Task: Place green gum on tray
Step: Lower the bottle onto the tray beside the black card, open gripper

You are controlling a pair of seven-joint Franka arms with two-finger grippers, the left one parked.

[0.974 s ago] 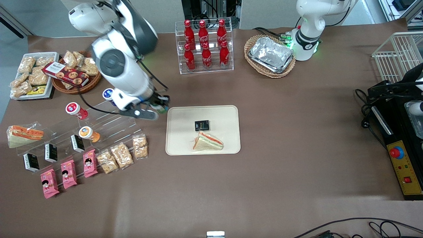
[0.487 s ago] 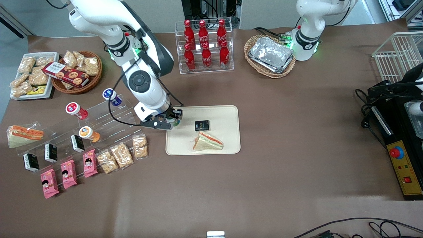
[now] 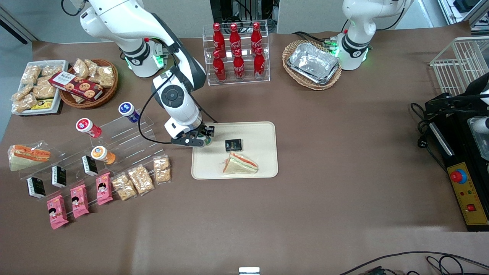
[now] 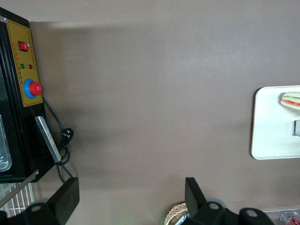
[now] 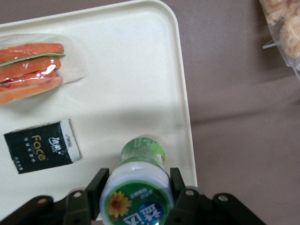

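The right arm's black two-finger gripper (image 3: 201, 139) hangs over the tray's edge nearest the working arm, its fingers (image 5: 182, 194) closed against the neck of the small cylindrical green gum bottle (image 5: 139, 176), whose round white lid carries a glossy green-and-yellow flower label. The bottle sits upright above the smooth, matte cream rectangular tray with rounded corners and a low rim (image 5: 183, 112). On the tray lie a flat black packet with gold lettering (image 5: 41, 145) and a triangular sandwich in clear, crinkled wrap (image 5: 30, 70).
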